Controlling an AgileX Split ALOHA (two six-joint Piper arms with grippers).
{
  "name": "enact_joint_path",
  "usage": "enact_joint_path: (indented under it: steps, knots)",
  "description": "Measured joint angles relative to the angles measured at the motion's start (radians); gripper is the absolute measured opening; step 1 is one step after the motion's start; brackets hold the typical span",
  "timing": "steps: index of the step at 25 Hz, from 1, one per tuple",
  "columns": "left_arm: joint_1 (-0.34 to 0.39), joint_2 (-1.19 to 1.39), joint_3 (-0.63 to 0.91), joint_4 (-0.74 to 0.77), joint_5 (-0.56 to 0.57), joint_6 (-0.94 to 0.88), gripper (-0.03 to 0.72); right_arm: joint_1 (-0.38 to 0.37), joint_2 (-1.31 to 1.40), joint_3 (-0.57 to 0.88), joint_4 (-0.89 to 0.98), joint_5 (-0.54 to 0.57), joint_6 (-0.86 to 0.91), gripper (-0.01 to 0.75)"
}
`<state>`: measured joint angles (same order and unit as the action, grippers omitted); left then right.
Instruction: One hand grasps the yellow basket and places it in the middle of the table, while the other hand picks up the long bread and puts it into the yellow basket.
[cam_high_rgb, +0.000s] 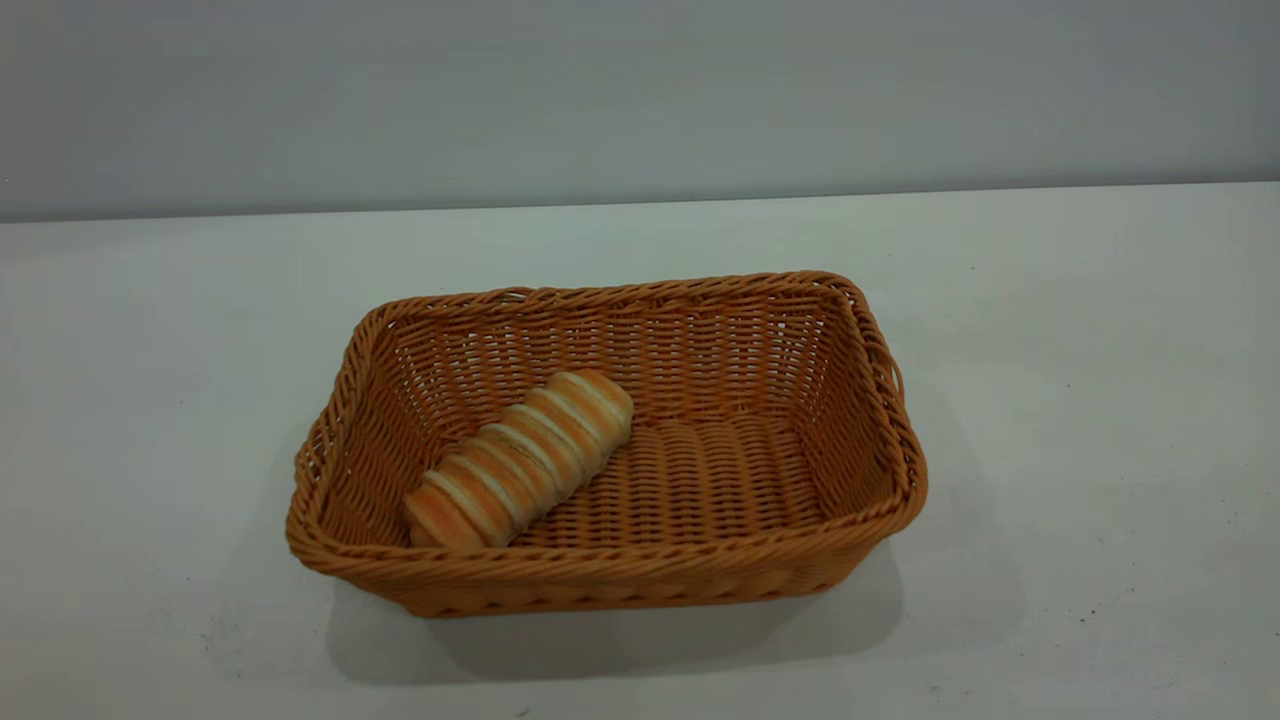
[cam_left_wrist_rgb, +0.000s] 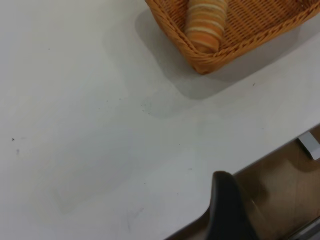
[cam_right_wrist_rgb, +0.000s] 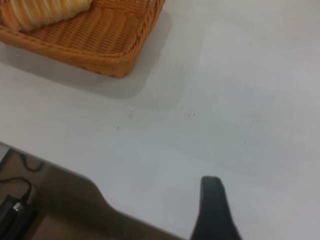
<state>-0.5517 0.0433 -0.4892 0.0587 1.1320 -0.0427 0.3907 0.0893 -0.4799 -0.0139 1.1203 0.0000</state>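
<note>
The yellow basket (cam_high_rgb: 850, 330) stands in the middle of the white table (cam_high_rgb: 1100, 400). The long bread (cam_high_rgb: 520, 458) lies slantwise inside it, in its left half, one end against the front left corner. Neither arm shows in the exterior view. In the left wrist view, a dark part of my left gripper (cam_left_wrist_rgb: 225, 210) is over the table's edge, well away from the basket's corner (cam_left_wrist_rgb: 200, 62) and the bread (cam_left_wrist_rgb: 206, 20). In the right wrist view, a dark part of my right gripper (cam_right_wrist_rgb: 212, 210) is high over bare table, well away from the basket (cam_right_wrist_rgb: 110, 47) and the bread (cam_right_wrist_rgb: 40, 12).
A brown floor (cam_left_wrist_rgb: 285, 190) shows beyond the table's edge in the left wrist view. Black cables (cam_right_wrist_rgb: 15, 200) lie below the table's edge in the right wrist view. A grey wall (cam_high_rgb: 640, 90) stands behind the table.
</note>
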Motion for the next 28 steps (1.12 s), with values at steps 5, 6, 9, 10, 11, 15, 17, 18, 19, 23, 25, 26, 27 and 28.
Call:
enact_joint_path:
  steps: [5,6,9,10,11,15,17,18,19,23,25,26,27,28]
  knots:
    - [0.083,0.000,0.000,0.000,0.000,0.000,0.513,-0.022,0.000,0.000,0.001,0.000,0.000,0.514]
    - [0.119,0.000,0.000,0.000,0.001,0.000,0.513,-0.043,0.000,0.000,0.002,0.000,0.000,0.514]
    - [0.229,0.000,0.000,0.000,0.001,0.000,0.513,-0.153,0.000,0.000,0.002,0.000,0.000,0.514]
    - [0.268,0.000,0.000,0.000,0.001,0.000,0.513,-0.200,0.000,0.000,0.002,0.000,0.000,0.514]
    - [0.307,0.000,0.000,0.000,0.001,0.000,0.513,-0.245,0.000,0.000,0.002,0.000,0.000,0.514]
    - [0.431,-0.008,0.000,0.000,0.001,0.000,0.513,-0.377,0.000,0.000,0.002,0.000,0.000,0.514]
    - [0.481,-0.028,0.000,0.000,0.002,0.000,0.513,-0.412,0.000,0.000,0.002,0.000,0.000,0.514]
    - [0.498,-0.043,0.000,0.000,0.002,0.000,0.513,-0.421,0.000,0.000,0.002,0.000,0.000,0.514]
    - [0.509,-0.053,0.000,0.000,0.002,0.000,0.513,-0.422,0.000,0.000,0.002,0.000,0.000,0.514]
    - [0.530,-0.063,0.000,0.000,0.003,0.000,0.513,-0.409,0.000,0.000,0.003,0.000,0.000,0.514]
    - [0.530,-0.063,0.000,-0.001,0.003,0.000,0.513,-0.395,0.000,0.000,0.004,0.000,0.000,0.514]
    - [0.530,-0.063,0.000,-0.002,0.003,0.000,0.513,-0.390,0.000,0.000,0.004,0.000,0.000,0.514]
    - [0.530,-0.063,0.000,-0.002,0.003,0.000,0.513,-0.390,0.000,0.000,0.004,0.000,0.000,0.514]
    - [0.530,-0.063,0.000,-0.002,0.003,0.000,0.513,-0.390,0.000,0.000,0.004,0.000,0.000,0.514]
